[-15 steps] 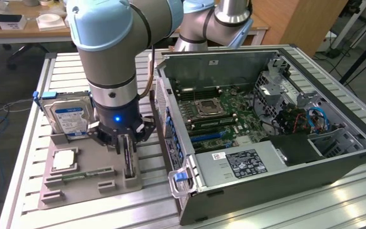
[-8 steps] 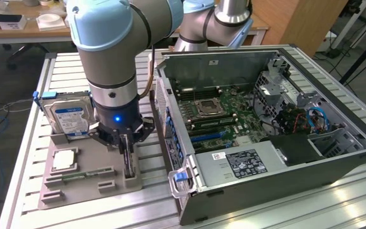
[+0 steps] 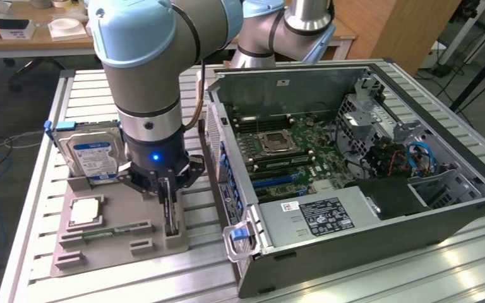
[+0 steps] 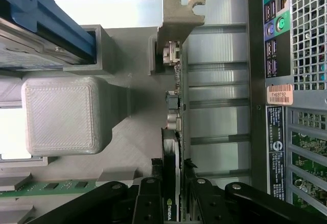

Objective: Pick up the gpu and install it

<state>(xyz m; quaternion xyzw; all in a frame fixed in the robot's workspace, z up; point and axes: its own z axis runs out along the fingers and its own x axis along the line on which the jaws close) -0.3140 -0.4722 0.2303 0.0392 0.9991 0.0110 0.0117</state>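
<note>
The gpu (image 3: 170, 218) stands on its long edge in a slot of the grey printed holder (image 3: 116, 255), left of the open computer case in the exterior view. In the wrist view the gpu (image 4: 177, 96) runs away from me as a thin dark board, with its silver bracket (image 4: 179, 15) at the far end. My gripper (image 3: 168, 189) hangs straight down over it. The black fingers (image 4: 150, 196) sit on both faces of the card near its cooler, and the gripper (image 4: 172, 196) is shut on it. The card still rests in the holder.
The open computer case (image 3: 352, 189) lies on its side with the motherboard (image 3: 285, 151) exposed. Its rear panel (image 4: 296, 81) is close beside the card. The holder also carries a blue-labelled hard drive (image 3: 91, 158), a processor (image 3: 85, 211) and a green memory stick (image 3: 108, 231).
</note>
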